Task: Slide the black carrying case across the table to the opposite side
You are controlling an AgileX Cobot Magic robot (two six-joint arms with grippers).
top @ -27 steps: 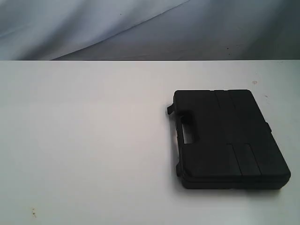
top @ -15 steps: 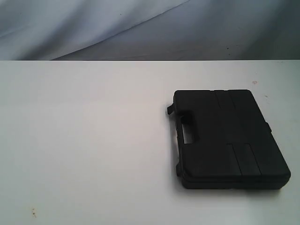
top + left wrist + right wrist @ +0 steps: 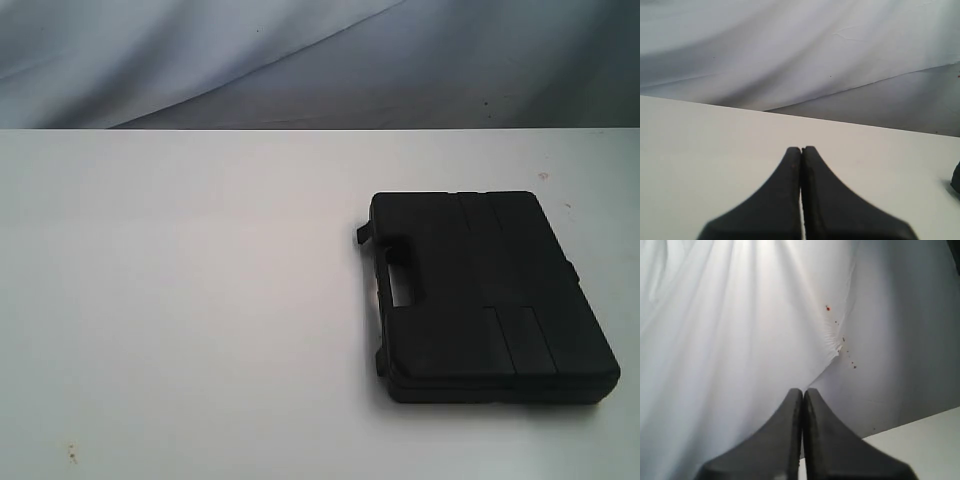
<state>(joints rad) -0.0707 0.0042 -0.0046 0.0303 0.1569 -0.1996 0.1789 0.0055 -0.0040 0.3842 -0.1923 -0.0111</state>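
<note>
so far nothing is done: the flat black plastic carrying case with a moulded handle [image 3: 490, 300] lies on the right gripper's side of the plain white flat tabletop [image 3: 200, 300], well apart from both grippers. the left gripper [image 3: 801, 150] and right gripper [image 3: 803, 391] are each pressed closed on nothing. the whole slide is left to do, towards the left gripper's side over smooth, bare table. draped white cloth [image 3: 200, 60] hangs beyond.

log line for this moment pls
black carrying case flat on table, right of exterior view | left gripper shut, empty | right gripper shut, empty
</note>
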